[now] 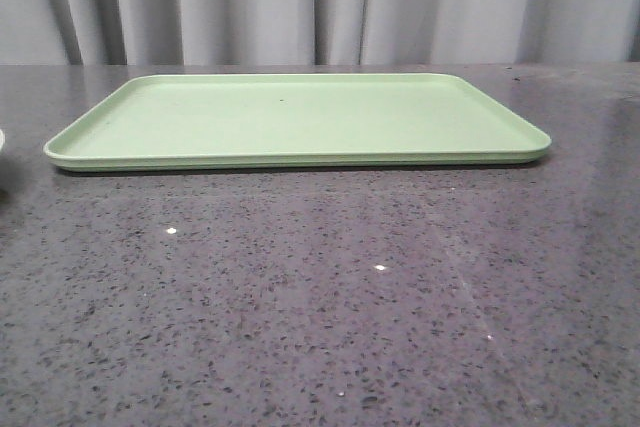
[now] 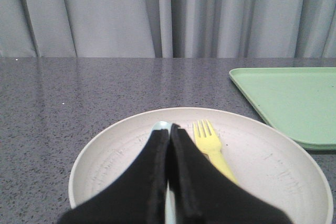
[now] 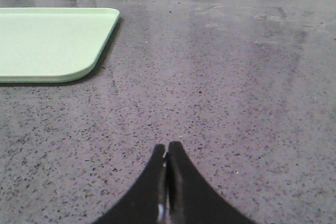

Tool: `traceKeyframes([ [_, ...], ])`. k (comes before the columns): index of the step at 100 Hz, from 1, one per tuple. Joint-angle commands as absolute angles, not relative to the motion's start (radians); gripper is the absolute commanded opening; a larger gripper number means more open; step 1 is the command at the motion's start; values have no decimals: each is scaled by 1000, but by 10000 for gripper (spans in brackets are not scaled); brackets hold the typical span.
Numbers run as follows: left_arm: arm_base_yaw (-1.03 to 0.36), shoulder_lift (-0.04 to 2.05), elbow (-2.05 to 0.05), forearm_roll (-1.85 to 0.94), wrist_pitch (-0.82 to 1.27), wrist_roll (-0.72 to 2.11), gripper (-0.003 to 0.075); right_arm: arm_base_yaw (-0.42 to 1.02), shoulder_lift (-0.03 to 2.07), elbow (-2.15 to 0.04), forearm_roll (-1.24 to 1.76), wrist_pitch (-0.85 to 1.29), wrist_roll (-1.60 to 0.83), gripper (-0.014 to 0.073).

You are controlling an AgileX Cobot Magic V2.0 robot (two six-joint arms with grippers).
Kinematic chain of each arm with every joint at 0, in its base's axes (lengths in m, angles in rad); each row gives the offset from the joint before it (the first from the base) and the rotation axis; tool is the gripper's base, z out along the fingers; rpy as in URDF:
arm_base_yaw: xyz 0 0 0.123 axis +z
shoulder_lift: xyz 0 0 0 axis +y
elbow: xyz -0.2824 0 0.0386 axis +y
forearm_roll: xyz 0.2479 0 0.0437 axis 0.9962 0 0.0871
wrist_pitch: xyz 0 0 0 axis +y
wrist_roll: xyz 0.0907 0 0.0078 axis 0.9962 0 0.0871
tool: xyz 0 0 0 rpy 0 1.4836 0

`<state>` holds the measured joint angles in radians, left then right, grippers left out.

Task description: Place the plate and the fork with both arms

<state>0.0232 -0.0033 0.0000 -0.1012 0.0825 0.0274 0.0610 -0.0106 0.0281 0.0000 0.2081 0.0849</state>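
In the left wrist view the pale cream plate (image 2: 273, 156) lies on the dark speckled table. The yellow fork (image 2: 209, 140) lies in it, tines pointing away from the wrist. My left gripper (image 2: 170, 127) is shut, its fingers together over the plate, just beside the fork and not holding it. The tip of a pale blue spoon (image 2: 159, 125) shows past the fingertips, the rest hidden under them. My right gripper (image 3: 167, 146) is shut and empty over bare table. Neither gripper shows in the front view; a sliver of the plate (image 1: 2, 137) shows at its left edge.
The flat light-green tray (image 1: 300, 117) lies at the table's middle back, with nothing on it. It is to the right of the plate in the left wrist view (image 2: 294, 98) and left of my right gripper (image 3: 47, 40). Grey curtains hang behind the table.
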Motion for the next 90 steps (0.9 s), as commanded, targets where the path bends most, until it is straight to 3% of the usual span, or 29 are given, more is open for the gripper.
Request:
traceKeyframes([
  [1,25,-34,13,-111,0,20,-20,52,-34,23,0,133,77,-68],
  [90,25,-34,11,-111,-55,20,-20,53,-34,23,0,115,77,-68],
])
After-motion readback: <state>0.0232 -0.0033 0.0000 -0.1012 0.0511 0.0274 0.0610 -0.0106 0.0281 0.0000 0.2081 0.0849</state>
